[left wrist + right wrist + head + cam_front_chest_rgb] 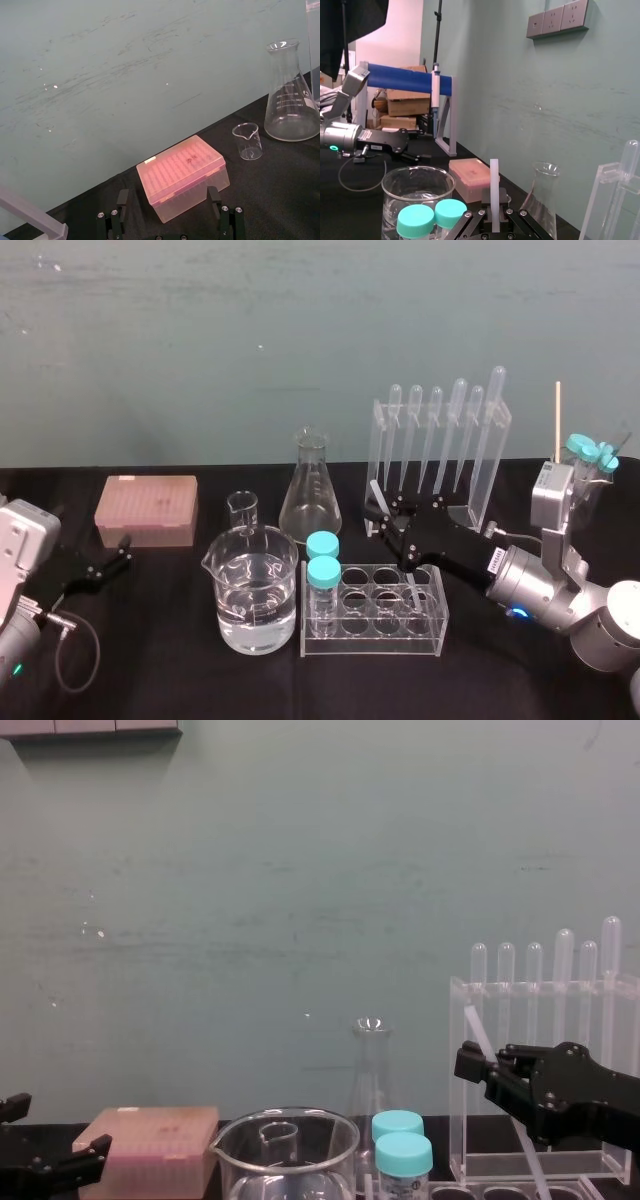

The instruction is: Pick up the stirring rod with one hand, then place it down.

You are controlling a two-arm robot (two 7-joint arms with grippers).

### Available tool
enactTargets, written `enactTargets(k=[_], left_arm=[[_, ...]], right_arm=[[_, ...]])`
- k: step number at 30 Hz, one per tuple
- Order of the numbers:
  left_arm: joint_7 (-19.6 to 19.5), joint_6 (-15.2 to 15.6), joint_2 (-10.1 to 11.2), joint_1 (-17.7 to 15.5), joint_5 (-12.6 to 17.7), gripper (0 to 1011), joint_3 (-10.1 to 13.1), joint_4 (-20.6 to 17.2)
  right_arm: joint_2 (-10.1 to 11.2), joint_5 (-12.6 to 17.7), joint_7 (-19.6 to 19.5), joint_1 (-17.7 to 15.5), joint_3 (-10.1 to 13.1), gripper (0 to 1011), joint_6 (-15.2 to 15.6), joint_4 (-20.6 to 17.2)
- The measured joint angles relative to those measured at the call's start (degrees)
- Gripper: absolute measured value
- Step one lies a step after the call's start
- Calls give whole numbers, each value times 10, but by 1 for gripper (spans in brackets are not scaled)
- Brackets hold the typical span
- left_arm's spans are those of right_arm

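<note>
The stirring rod is a thin whitish stick held at a slant, with my right gripper shut on it near its upper part. Its lower end slopes down into the clear tube rack; contact there is unclear. From the chest view the stirring rod crosses in front of the pipette stand, pinched by the black right gripper. In the right wrist view the stirring rod stands between the fingers. My left gripper rests open at the left, before the pink box.
A water-filled beaker, a small beaker and a conical flask stand left of the tube rack. Two blue-capped vials sit in the rack. A clear stand of pipettes is behind the right arm. More capped tubes stand far right.
</note>
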Motion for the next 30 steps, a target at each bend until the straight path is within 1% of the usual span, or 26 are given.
enactTargets(k=[4,19,21,22,24,25,27,28,30], left_arm=[[0,0,0,0,0,1000,0,0],[0,0,0,0,0,1000,0,0],[0,0,0,0,0,1000,0,0],[0,0,0,0,0,1000,0,0],[0,0,0,0,0,1000,0,0],[0,0,0,0,0,1000,0,0],[0,0,0,0,0,1000,0,0],[0,0,0,0,0,1000,0,0],[0,0,0,0,0,1000,0,0]], right_arm=[[2,-7,-7,0,-1,66,0,-1],[1,-5,-6,-1,0,68,-1,-2],[1,-5,-6,-1,0,98,-1,-2],[1,-4,-6,-1,0,138,-1,-2],[1,-4,-6,-1,0,173,-1,-2],[1,-4,-6,-1,0,227,-1,-2],[1,-4,-6,-1,0,282,-1,-2],[1,-4,-6,-1,0,332,-1,-2],[1,-4,-6,-1,0,369,-1,-2]])
